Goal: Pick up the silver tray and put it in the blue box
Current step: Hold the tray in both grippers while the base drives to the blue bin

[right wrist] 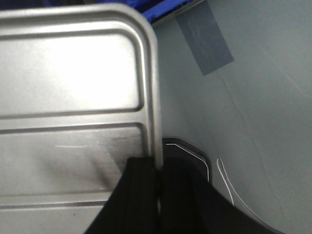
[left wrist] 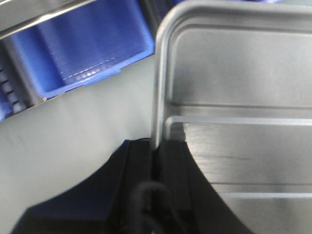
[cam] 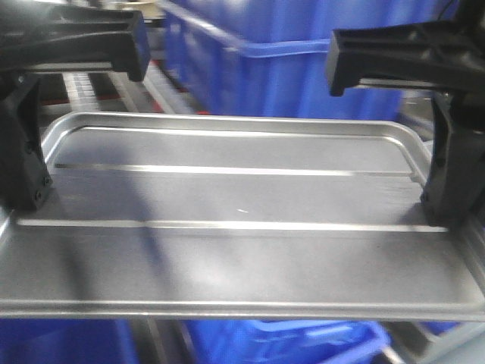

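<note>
grippers [left wrist: 156,152] [right wrist: 159,168], two, clamp one silver tray [cam: 242,250].

A wide metal tray [cam: 242,227] fills nearly the whole front view and blocks any straight way down through the middle. Both short edges are taken: the left gripper [left wrist: 156,161] is clamped on one and the right gripper [right wrist: 157,168] on the other. A blue box [cam: 303,68] stands like a wall behind the far rim. More blue plastic [cam: 288,341] shows under the near rim. Beyond the left edge, bare grey surface [left wrist: 73,131] lies open up to a blue bin [left wrist: 87,48]. Beyond the right edge the grey surface is open, with only a flat tape patch [right wrist: 204,39].
</note>
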Tool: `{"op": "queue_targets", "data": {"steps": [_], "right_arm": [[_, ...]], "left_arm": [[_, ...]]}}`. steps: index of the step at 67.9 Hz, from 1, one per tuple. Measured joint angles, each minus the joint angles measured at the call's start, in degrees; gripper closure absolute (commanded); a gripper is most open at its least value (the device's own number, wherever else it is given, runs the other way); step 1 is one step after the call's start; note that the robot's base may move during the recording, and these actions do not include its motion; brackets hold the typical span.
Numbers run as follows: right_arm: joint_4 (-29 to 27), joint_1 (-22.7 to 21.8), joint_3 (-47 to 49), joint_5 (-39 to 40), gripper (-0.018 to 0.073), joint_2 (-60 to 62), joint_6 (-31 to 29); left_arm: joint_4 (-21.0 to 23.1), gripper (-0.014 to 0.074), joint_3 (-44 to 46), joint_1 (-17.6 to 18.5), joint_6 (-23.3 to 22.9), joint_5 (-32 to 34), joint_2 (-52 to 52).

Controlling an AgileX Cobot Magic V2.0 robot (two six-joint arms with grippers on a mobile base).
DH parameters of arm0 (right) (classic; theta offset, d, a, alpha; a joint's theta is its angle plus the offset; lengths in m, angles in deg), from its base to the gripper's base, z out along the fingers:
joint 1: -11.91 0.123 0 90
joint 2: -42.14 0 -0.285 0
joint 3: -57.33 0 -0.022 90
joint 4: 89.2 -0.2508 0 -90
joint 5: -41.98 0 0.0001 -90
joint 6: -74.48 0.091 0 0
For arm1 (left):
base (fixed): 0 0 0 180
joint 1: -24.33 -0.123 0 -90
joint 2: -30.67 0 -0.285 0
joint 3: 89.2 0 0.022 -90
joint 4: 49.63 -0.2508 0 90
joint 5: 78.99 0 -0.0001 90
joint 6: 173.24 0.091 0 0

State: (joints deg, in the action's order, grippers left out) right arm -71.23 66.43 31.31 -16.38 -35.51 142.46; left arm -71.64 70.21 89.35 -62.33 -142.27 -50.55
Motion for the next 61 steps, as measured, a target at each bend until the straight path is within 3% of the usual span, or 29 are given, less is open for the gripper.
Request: {"op": "queue_targets", "data": {"steps": [61], "right_arm": [[0.0,0.0,0.0,0.0,0.0503,0.0,0.0]], "left_arm": [[0.0,0.0697,0.0,0.0,0.0,0.0,0.0]]}}
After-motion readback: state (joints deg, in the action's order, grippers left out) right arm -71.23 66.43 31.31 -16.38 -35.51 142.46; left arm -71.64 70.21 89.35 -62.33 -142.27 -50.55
